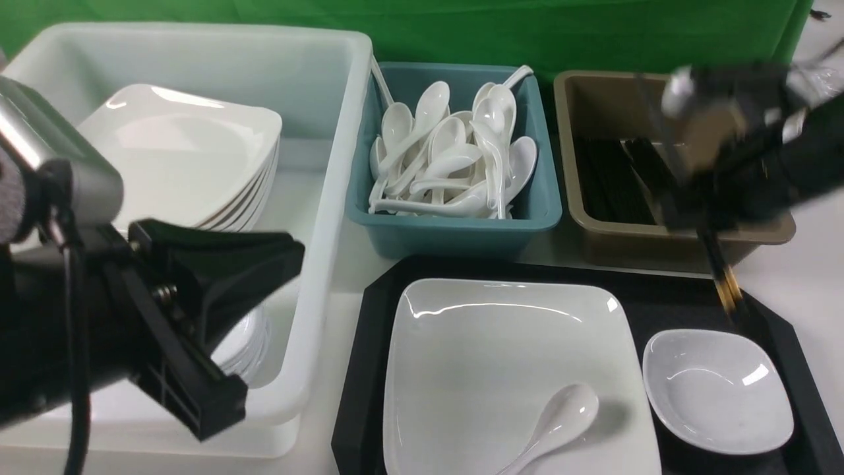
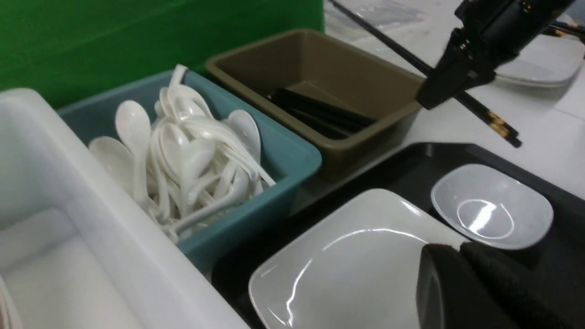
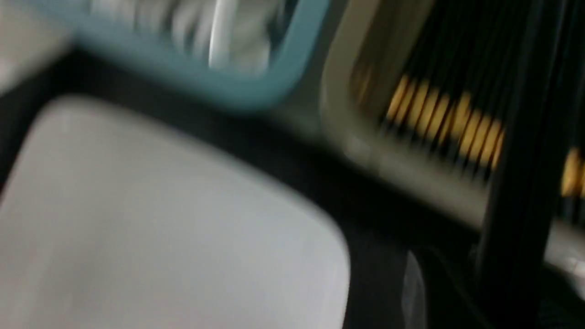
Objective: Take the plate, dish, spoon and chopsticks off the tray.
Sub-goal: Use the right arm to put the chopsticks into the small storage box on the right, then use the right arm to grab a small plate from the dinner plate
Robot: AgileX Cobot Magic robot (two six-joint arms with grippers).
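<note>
On the black tray (image 1: pixel 666 297) lies the large white plate (image 1: pixel 501 343), with the white spoon (image 1: pixel 560 419) resting in its near right corner. The small dish (image 1: pixel 715 389) sits on the tray to the plate's right. My right gripper (image 1: pixel 699 221) is shut on the black chopsticks (image 1: pixel 722 280), which hang tilted over the tray's far right corner, beside the brown bin; the left wrist view shows the chopsticks (image 2: pixel 484 114) in the air. My left gripper (image 1: pixel 298 254) is shut and empty, hovering over the white tub, left of the tray.
Left of the tray stands a white tub (image 1: pixel 316 86) holding stacked plates; behind the tray stand a teal bin (image 1: pixel 455 231) full of white spoons and a brown bin (image 1: pixel 593 224) with several black chopsticks. A green backdrop closes the far side.
</note>
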